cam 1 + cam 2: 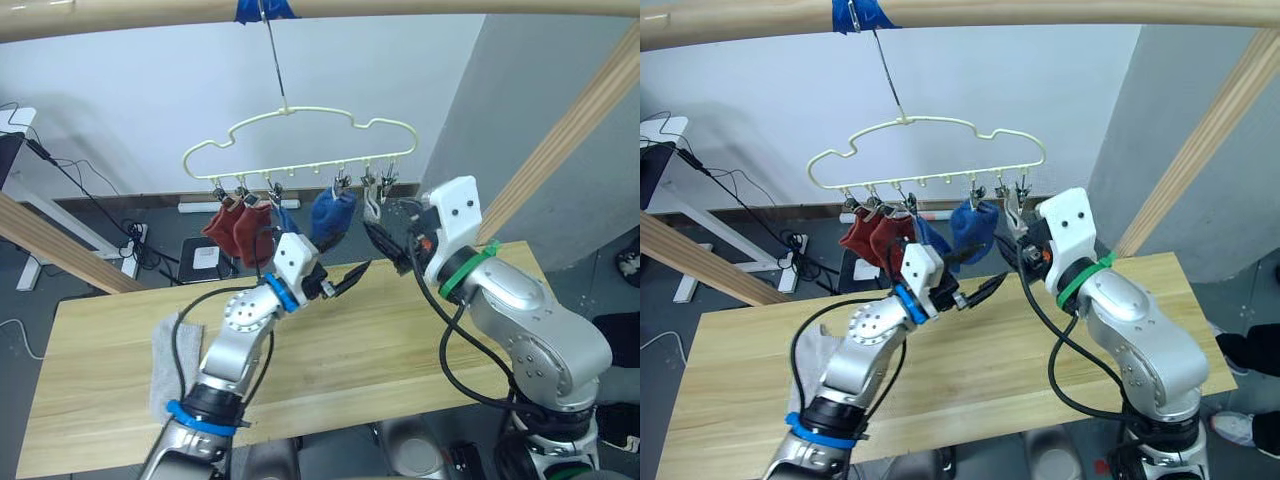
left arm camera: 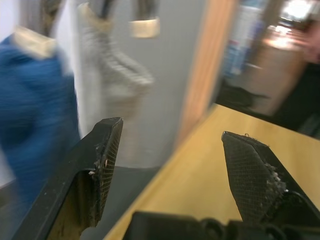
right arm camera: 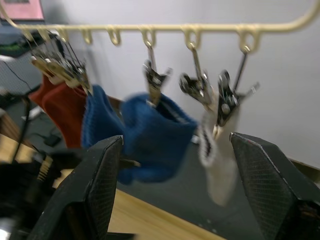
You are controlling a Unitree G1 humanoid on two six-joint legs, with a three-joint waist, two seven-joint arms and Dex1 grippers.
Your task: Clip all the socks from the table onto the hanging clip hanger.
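On the far left I see one light grey sock (image 1: 167, 362) lying flat on the table (image 1: 380, 350), near its left end, at about eight o'clock from the hanger. My left arm rises from the near table edge, bent at the elbow, forearm reaching up and forward toward one o'clock. The left gripper (image 1: 345, 282) hovers above the table's back edge, its fingers apart and holding nothing; in the left wrist view both fingers (image 2: 102, 165) stand wide with the hanging cloth beyond them.

Above, the clip hanger (image 1: 300, 140) hangs by its hook from a wooden pole (image 1: 400, 8) at twelve o'clock. Along its row of clips, from left: two dark red socks (image 1: 238, 228) close together, then a blue sock (image 1: 284, 220), a second blue sock (image 1: 331, 214), and a grey sock (image 3: 219, 160) on the clips near the right end.

My right arm comes up from the near right corner, elbow out, the wrist turned back toward ten o'clock. The right gripper (image 1: 385, 245) sits just below the grey sock's clips, at about four o'clock from the hanger's centre. Its fingers (image 3: 100, 170) are spread wide, gripping nothing, with the blue and grey socks framed between them in the right wrist view.
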